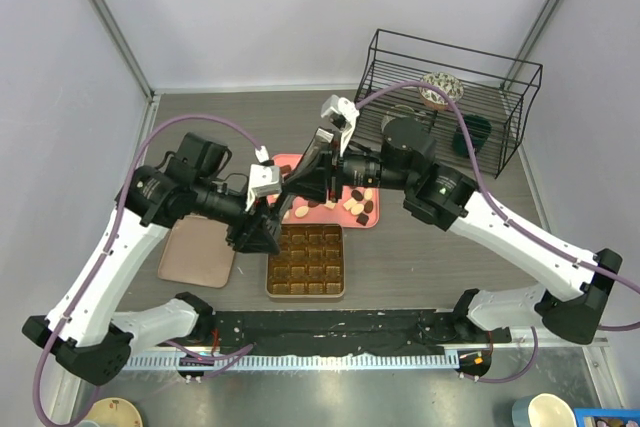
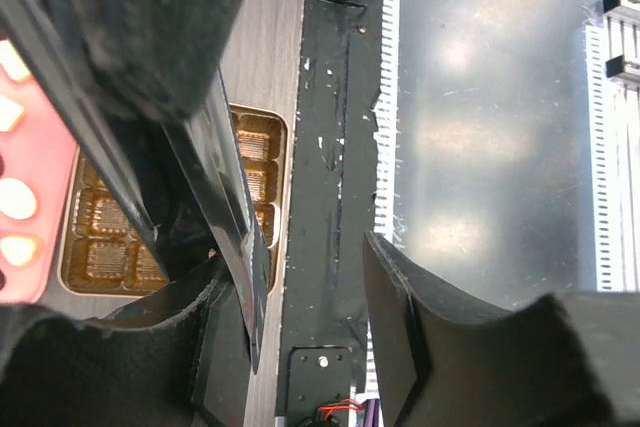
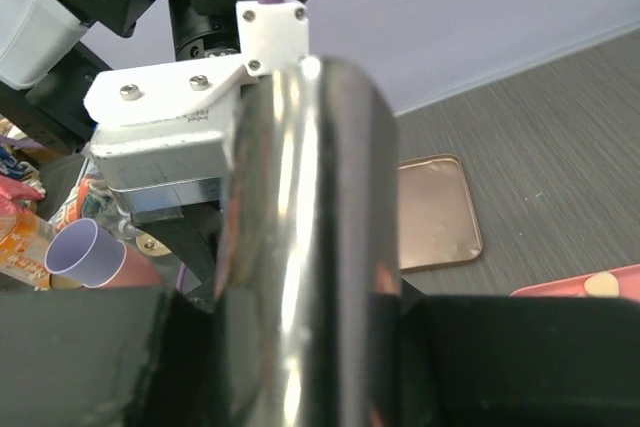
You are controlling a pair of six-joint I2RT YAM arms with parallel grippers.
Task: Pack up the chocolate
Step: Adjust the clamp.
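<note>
The chocolate [image 1: 355, 205], dark, mid-brown and cream pieces, lies on the pink tray [image 1: 290, 162]. Cream pieces show at the left edge of the left wrist view [image 2: 15, 197] and one in the right wrist view [image 3: 600, 284]. The gold-brown gridded box [image 1: 305, 262] stands just in front of the tray with its cells empty; it also shows in the left wrist view [image 2: 105, 247]. My right gripper [image 1: 318, 179] hovers over the tray, shut on a shiny metal tool [image 3: 300, 197]. My left gripper [image 1: 262, 232] is open beside the box's left edge; the tool's dark blade [image 2: 225, 197] lies next to one finger.
A flat brown lid [image 1: 197, 250] lies left of the box and shows in the right wrist view [image 3: 435, 212]. A black wire rack [image 1: 510, 97] with a bowl [image 1: 440, 87] stands at the back right. A black strip [image 2: 325, 197] runs along the table's near edge.
</note>
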